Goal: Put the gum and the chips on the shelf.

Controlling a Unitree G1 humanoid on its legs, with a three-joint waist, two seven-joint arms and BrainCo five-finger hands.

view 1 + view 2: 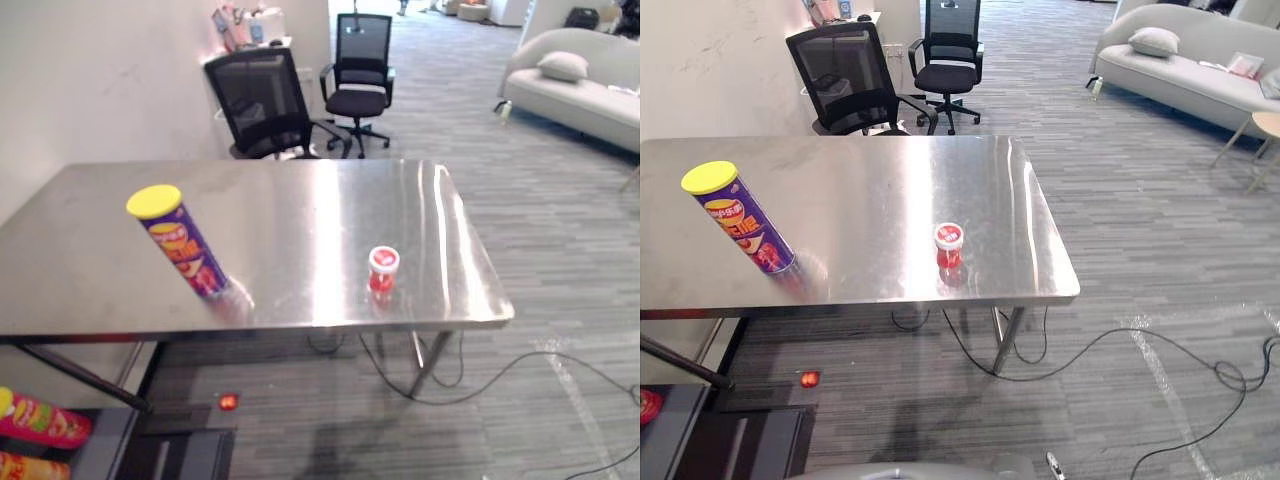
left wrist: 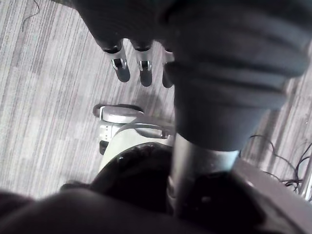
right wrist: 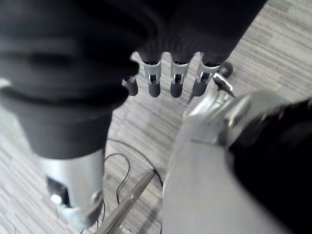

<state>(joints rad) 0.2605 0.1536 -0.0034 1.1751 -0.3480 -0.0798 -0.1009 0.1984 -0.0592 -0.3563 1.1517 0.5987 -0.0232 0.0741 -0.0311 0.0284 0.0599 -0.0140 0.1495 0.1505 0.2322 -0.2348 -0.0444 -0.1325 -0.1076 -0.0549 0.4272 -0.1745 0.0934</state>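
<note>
step: none started, judging by the layout; both items are on the worktop (image 1: 300, 200), neither picked
left hand (image 2: 145, 73): hangs low over the floor, fingers fully spread, holding nothing
right hand (image 3: 176, 80): same, fingers open in a row, empty
chips can (image 1: 184, 243): purple with a yellow lid, on the worktop, well apart from both sets of fingers, on the left-hand side
gum tub (image 1: 383, 270): red with a white lid, upright near the front edge, well apart from the fingers, nearer the right hand's side
shelf (image 1: 120, 445): probably the dark low unit beyond the left fingers; other cans (image 1: 45, 420) lie on it
next: raise a hand to the worktop, spread fingers around one item; the can is tall, so grip mid-body to avoid tipping it
</note>
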